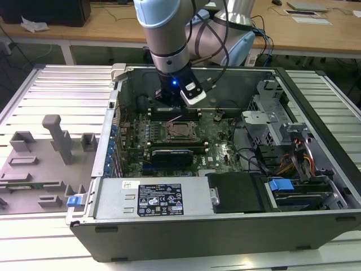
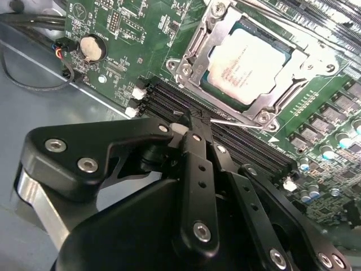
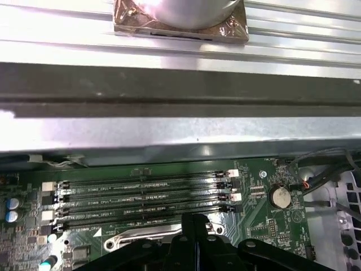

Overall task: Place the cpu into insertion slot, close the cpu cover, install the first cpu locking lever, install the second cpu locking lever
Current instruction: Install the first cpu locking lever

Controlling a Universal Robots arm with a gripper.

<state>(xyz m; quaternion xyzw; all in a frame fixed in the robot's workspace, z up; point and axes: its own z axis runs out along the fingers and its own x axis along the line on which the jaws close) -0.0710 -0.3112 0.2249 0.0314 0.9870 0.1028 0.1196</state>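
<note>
Although the task has four steps, the first two look finished. In the second wrist view the cpu [image 2: 248, 65] lies flat in the insertion slot [image 2: 204, 80] on the green motherboard [image 2: 141, 34]. The cpu cover [image 2: 192, 56] appears folded down around it, its silvery frame bordering the chip's pale top. What seems left is the lever work. The black end effector [image 2: 194, 123] has its fingers pressed together, with the tips just beside the socket edge nearest them. There a thin silver locking lever [image 2: 234, 120] runs from the socket's corner out over the long black memory slots [image 2: 248, 144]. Whether the tips pinch that wire or merely rest against it cannot be told, but it is not caught under its hook. The other lever, on the socket's opposite side, is hard to make out. In the exterior view the arm [image 1: 163, 34] reaches down into an open computer case [image 1: 225, 226] lying on a slatted desk [image 1: 56, 84], and its wrist hides the fingertips. In the first wrist view the socket is cut off behind the black fingers, beside a round coin battery [image 3: 279, 196].
</note>
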